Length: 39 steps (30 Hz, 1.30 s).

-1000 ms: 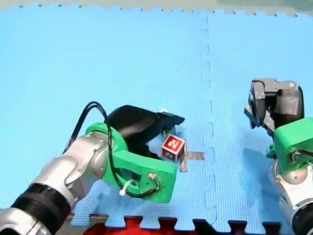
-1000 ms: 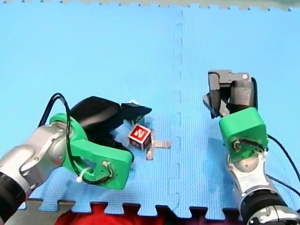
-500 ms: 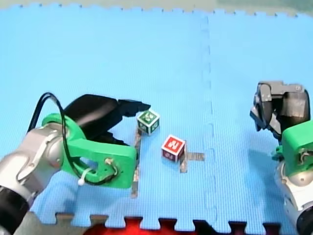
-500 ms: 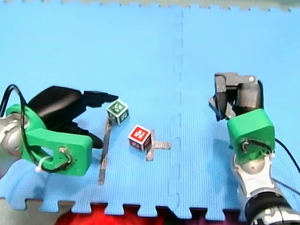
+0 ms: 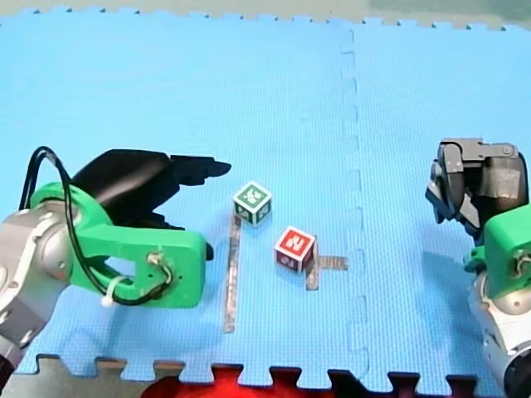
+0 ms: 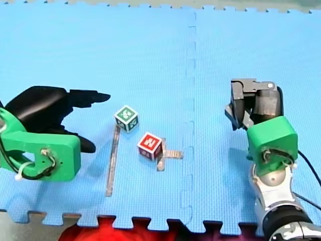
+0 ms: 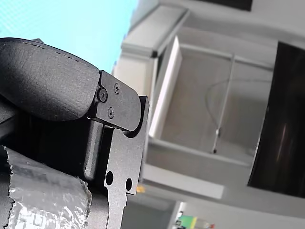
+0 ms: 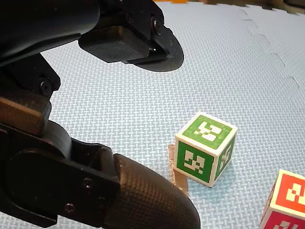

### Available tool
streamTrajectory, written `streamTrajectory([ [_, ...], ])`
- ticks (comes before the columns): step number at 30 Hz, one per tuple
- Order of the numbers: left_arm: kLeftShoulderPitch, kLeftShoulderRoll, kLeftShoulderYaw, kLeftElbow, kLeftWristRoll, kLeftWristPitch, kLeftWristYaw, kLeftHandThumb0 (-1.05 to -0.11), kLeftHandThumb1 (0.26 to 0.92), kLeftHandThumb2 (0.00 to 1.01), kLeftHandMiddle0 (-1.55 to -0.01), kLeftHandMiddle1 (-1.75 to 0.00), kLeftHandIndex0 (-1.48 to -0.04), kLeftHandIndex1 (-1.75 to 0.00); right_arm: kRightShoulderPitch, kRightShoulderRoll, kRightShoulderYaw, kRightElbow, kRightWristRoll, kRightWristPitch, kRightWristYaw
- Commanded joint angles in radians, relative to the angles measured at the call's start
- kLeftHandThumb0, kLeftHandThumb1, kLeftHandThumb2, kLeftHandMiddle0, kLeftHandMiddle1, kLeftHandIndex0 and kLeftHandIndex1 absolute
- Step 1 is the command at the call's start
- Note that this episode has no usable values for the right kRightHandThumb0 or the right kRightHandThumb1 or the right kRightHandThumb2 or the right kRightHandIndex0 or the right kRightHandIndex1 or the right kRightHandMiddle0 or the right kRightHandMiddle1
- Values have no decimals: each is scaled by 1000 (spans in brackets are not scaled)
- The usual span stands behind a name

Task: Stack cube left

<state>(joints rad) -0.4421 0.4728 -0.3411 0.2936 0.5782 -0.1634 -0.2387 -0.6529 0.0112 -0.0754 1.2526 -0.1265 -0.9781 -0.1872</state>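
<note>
- The blue foam mat [image 5: 274, 91] covers the work surface, and its jigsaw seam runs away from the robot on the right of the middle
- The green cube [image 5: 252, 202] stands on the mat near its middle, with white patterned labels on its faces
- It sits at the far end of a long tape strip [image 5: 230, 282] that runs back toward the robot
- The red cube [image 5: 294, 248] stands just beside the green one, nearer the robot and a little to the right; the two are apart, and neither is on top of the other
- The red cube rests at the corner of a short L-shaped tape mark [image 5: 325, 265]
- The left hand [image 5: 153, 184] is over the left part of the mat, wide and holding nothing; its black fingertips [image 5: 211, 167] point toward the green cube and are apart from it
- The right hand [image 6: 253, 103] is raised over the right part of the mat, well apart from both cubes and touching neither; I cannot tell whether it is wide or closed
- In the second wrist view the green cube [image 8: 205, 155] sits on the mat between two black fingers [image 8: 147, 200], touching neither, with a bit of tape [image 8: 178, 177] at its base and a corner of the red cube [image 8: 286, 202] beside it
</note>
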Motion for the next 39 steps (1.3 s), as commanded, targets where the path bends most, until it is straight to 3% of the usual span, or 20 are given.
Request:
streamTrajectory([
  [1,4,7,5,-4,4,5,-2,-1048,917,21,-867,-1746,-454,0,2,-4,-1,2,-2,3,-4],
  [5,-2,-1,3,6,12,8,12,-1048,916,17,-861,-1746,-445,0,2,-3,0,3,-5,5,-8],
  [8,-41,-29,-10,64,39,17,49,-1048,915,14,-859,-1746,-440,0,0,-4,-1,4,-4,9,-6],
  [9,-54,-40,-13,88,47,13,72,-1048,901,6,-859,-1746,-499,-28,0,-4,-1,4,-4,10,-6],
  [13,-145,-88,-20,287,61,-63,218,-1048,881,2,-874,-1746,-720,-73,1,-4,-1,5,-5,12,-8],
  [15,-180,-104,-22,365,58,-89,250,-1048,876,0,-879,-1746,-735,-66,1,-4,0,5,-7,12,-12],
  [22,-262,-150,-53,517,92,-126,345,-1048,863,0,-951,-1746,-768,-40,1,-4,1,3,-15,10,-25],
  [30,-342,-184,-64,669,86,-181,411,-1048,855,0,-983,-1746,-848,-49,6,-7,7,1,-29,7,-46],
  [39,-402,-189,-87,761,83,-252,411,-1048,844,0,-983,-1746,-796,-7,8,-11,22,1,-53,7,-88],
])
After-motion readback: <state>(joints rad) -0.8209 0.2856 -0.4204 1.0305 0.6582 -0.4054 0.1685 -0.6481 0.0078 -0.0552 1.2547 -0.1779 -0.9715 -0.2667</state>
